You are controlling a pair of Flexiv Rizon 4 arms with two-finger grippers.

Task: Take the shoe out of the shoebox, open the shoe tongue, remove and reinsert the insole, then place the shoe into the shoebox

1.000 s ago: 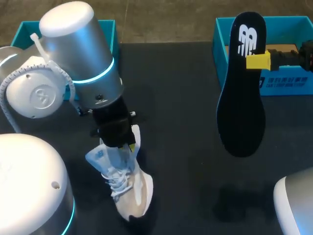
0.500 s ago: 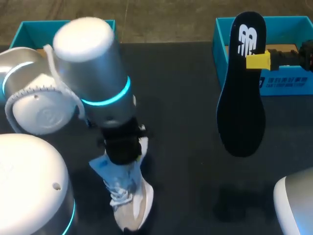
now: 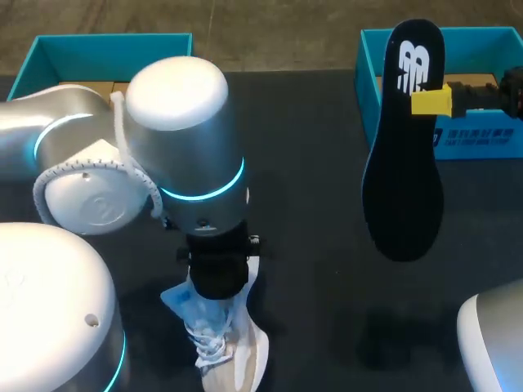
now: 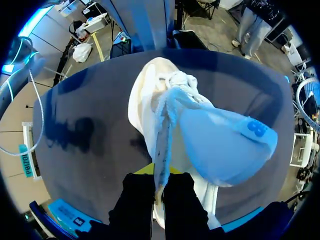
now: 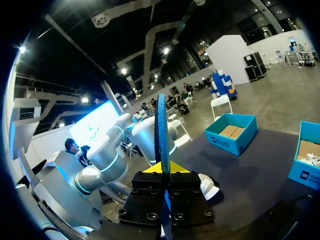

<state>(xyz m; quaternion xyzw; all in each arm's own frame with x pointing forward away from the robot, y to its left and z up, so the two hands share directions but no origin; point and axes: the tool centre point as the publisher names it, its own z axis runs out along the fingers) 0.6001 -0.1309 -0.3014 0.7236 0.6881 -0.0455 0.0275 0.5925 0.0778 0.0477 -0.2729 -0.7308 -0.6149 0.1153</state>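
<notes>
Shoe (image 3: 227, 359) is sitting out on the table (image 3: 310, 163) under the left gripper (image 4: 159, 177), which is pinching the tongue (image 4: 220, 145) open. Right gripper (image 3: 431, 101) is clamping the insole (image 3: 404, 180) edge-on between its fingers, well apart from the shoe. Removal looks done, leaving reinsertion and return to the shoebox (image 3: 482, 140).

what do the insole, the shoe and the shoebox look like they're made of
The insole is probably foam: matte black, thin, hanging flat though held near one end, with a white printed logo. The shoe seems to have a fabric upper, cream and pale blue, with soft folds and woven laces. The shoebox is likely cardboard: teal outside and on the inner walls, plain brown at the bottom.
</notes>
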